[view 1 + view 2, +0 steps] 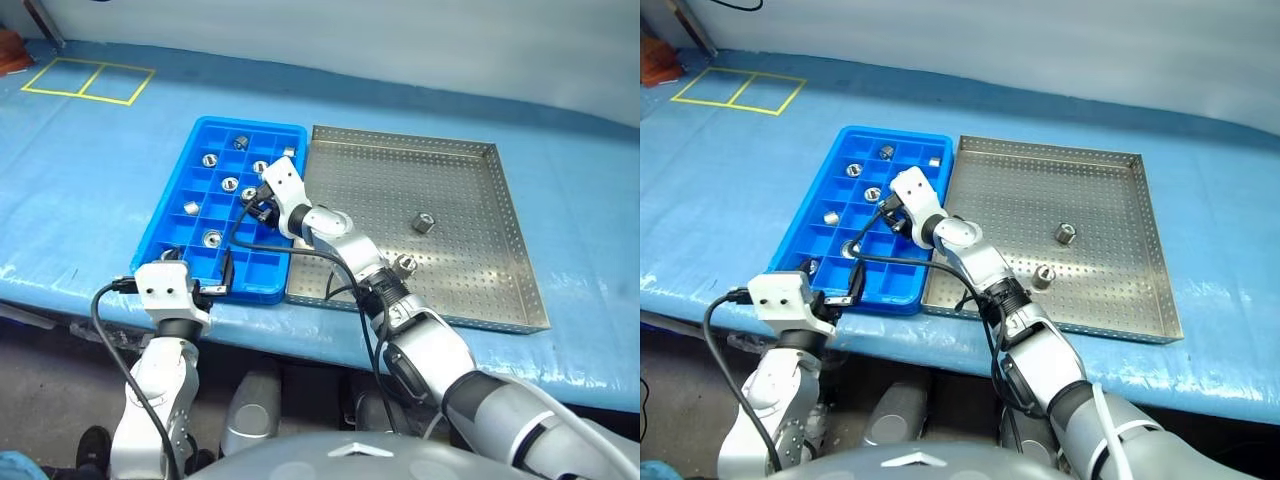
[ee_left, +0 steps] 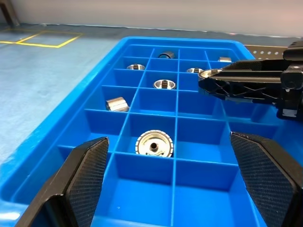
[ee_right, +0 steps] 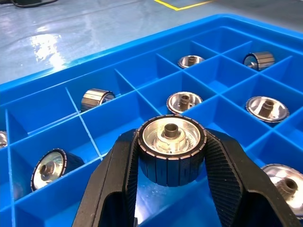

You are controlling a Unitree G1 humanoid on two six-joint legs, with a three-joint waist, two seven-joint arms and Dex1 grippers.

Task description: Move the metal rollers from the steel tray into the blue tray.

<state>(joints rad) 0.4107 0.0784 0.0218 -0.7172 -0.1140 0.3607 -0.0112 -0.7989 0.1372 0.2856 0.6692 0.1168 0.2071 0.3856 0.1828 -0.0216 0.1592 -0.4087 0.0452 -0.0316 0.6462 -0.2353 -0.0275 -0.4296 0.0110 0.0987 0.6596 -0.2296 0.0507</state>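
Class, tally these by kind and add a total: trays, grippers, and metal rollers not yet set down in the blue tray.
Trays: 2 (blue tray, steel tray)
Grippers: 2 (left gripper, right gripper)
Rollers not yet set down: 3 (two loose rollers in the steel tray, one held roller)
Total: 7

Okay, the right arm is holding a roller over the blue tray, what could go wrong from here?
The right end effector grips a small shiny metal roller above the blue plastic gridded tray. Released off-centre, it may hit a divider and land tilted, or drop into a filled cell. Two rollers lie on the perforated steel tray.
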